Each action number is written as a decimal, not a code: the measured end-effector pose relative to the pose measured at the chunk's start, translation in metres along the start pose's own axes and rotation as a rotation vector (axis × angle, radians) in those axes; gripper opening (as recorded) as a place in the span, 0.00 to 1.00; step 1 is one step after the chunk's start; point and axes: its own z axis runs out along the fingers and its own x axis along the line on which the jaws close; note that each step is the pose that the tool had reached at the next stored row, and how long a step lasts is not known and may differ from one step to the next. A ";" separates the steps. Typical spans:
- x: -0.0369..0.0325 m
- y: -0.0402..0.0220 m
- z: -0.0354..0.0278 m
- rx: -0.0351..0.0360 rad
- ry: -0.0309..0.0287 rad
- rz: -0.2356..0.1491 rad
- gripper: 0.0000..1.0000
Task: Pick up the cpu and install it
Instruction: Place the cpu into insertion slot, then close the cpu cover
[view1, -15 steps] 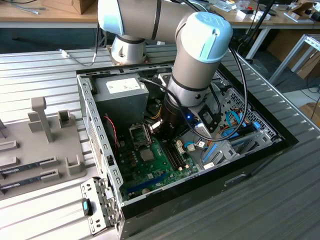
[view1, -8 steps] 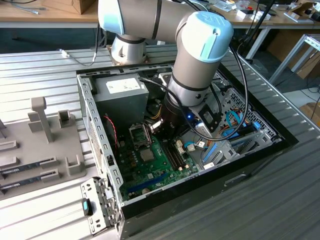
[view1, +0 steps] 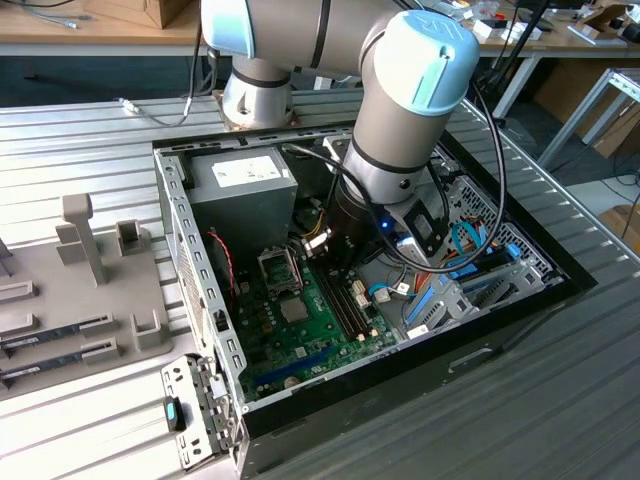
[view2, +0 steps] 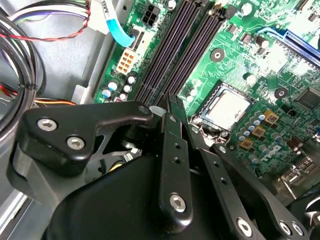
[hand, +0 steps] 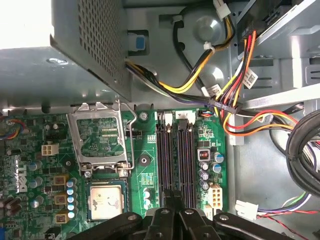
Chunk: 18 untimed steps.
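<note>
1. Jaws were closed on nothing, as far as I could tell, hanging over the memory slots near the motherboard's cable-side edge.
2. The cpu lay flat in its socket, apart from the jaws.
3. The hinged lid stood open, toward the power supply.
4. I judged seating done and clamping not; shutting that lid would call for a gentle press that leaves the chip square.

The cpu, a small square chip with a silver-grey top plate, lies flat in the motherboard socket, whose hinged lid stands open.
</note>
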 end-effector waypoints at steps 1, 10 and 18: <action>0.0000 0.0001 0.0000 0.0001 0.0000 0.000 0.11; 0.0000 0.0001 0.0000 0.0001 0.0000 0.000 0.11; 0.0045 0.0020 0.0002 -0.0744 0.0029 -0.001 0.11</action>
